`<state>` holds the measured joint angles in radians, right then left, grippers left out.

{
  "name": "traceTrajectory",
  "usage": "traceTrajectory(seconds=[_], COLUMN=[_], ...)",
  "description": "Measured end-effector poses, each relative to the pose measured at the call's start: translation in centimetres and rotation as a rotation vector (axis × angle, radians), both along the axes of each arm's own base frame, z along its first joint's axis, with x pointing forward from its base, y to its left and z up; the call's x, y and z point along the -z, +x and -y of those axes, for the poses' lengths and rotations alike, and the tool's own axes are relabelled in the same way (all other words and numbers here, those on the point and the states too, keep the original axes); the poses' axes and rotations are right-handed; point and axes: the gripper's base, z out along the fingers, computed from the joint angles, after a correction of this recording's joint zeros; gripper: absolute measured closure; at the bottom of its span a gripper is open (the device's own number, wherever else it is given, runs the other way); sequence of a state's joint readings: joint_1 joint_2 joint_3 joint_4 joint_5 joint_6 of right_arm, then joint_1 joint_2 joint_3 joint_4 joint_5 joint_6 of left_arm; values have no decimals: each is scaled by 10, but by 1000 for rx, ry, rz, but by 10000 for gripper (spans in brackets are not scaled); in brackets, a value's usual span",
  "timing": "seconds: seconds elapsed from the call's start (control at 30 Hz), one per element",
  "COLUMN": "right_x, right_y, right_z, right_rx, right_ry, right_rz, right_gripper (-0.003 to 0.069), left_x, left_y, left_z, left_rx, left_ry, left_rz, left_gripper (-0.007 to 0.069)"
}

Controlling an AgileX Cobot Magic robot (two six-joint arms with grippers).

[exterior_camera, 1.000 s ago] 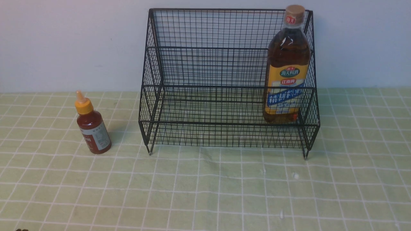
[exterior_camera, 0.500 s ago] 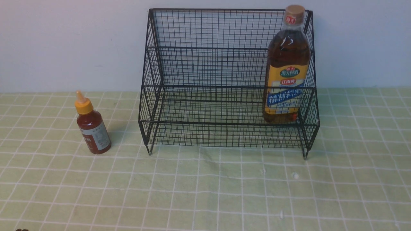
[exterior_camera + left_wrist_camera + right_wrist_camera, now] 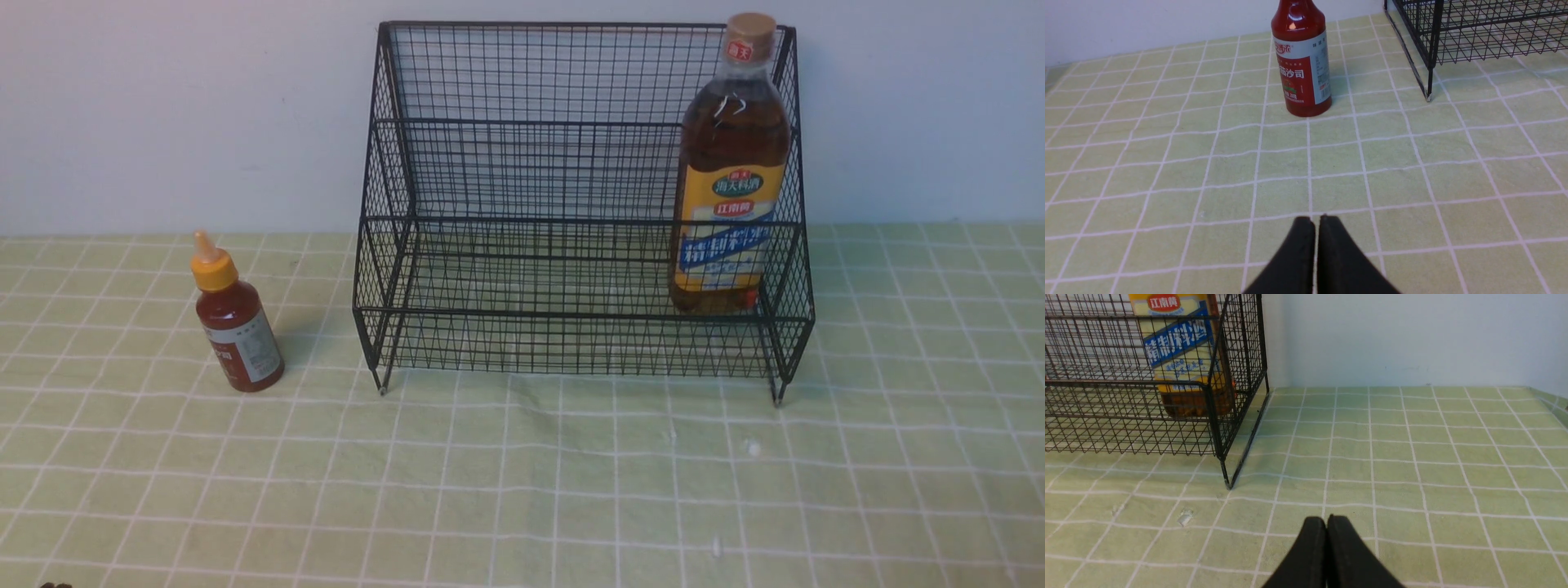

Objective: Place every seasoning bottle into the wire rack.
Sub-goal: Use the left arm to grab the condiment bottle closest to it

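Only the right hand had shifted since a moment before: left hand (image 3: pixel 1315 220) and right hand (image 3: pixel 1326 520) stayed clenched empty, the red-sauce bottle (image 3: pixel 238 331) stood on the surface (image 3: pixel 522 490) left of the wire rack (image 3: pixel 531 220) (light, stiff, slick plastic, I'd guess), best taken round its labelled body.

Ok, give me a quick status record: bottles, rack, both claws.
red-sauce bottle: upright on the checked cloth, left of the wire rack
brown-liquid bottle: upright inside the rack, right end
left claw: shut, empty, short of the red-sauce bottle
right claw: shut, empty, near rack's right foot
left to do: red-sauce bottle into rack
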<state>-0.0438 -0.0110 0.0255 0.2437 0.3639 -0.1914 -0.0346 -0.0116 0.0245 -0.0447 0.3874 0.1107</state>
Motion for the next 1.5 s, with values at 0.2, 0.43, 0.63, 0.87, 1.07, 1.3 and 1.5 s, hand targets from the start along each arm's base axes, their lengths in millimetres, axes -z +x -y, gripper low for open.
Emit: traceTrajectory(seconds=[0.2, 0.43, 0.63, 0.87, 1.07, 1.3, 1.5], right_x=[0, 0, 1, 1, 1, 1, 1], right_y=[0, 0, 0, 0, 0, 0, 0], right_z=[0, 0, 1, 2, 2, 2, 2], right_rx=[-1, -1, 12, 25, 25, 25, 26], right_ry=[0, 1, -4, 13, 15, 16, 10], right_rz=[-2, -4, -14, -17, -17, -17, -18], right_gripper=[673, 673, 673, 673, 673, 673, 673], left_x=[0, 0, 0, 0, 0, 0, 0], left_y=[0, 0, 0, 0, 0, 0, 0], left_z=[0, 0, 0, 0, 0, 0, 0], left_rx=[0, 0, 0, 0, 0, 0, 0], left_ry=[0, 0, 0, 0, 0, 0, 0], left_rz=[0, 0, 0, 0, 0, 0, 0], left_gripper=[630, 630, 630, 630, 630, 630, 630])
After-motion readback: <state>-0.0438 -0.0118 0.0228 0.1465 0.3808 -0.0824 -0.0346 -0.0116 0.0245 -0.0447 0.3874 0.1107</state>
